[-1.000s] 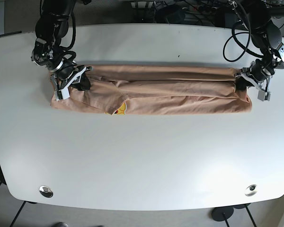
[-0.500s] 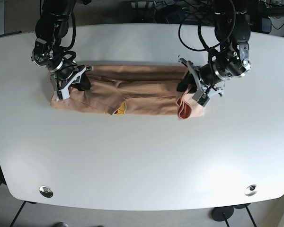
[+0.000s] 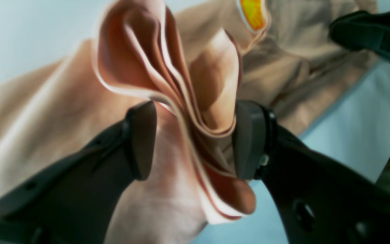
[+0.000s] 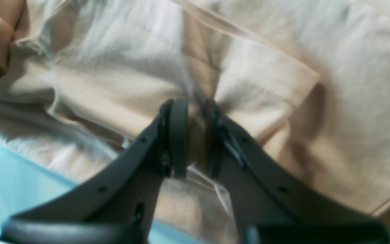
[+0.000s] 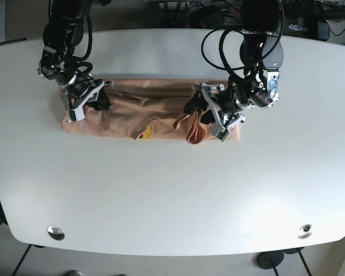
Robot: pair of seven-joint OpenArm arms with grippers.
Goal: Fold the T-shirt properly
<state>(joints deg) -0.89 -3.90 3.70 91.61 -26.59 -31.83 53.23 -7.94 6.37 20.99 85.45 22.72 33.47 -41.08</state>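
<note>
Left hand (image 5: pixel 206 117) carried T-shirt (image 5: pixel 132 112) hem inward, letting go | right hand (image 4: pixel 195 135) clenched (wrist view)

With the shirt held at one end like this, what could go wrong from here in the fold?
The left gripper is letting go of a thick bunch of T-shirt layers between jaws that stand fairly wide; a layer might slip out mid-carry, leaving an uneven edge. The carried end is curled and wrinkled, so it may land creased rather than flat. The right gripper pinches only a small tuck of cloth; if that anchor slips, the whole shirt could drag across the table.
</note>
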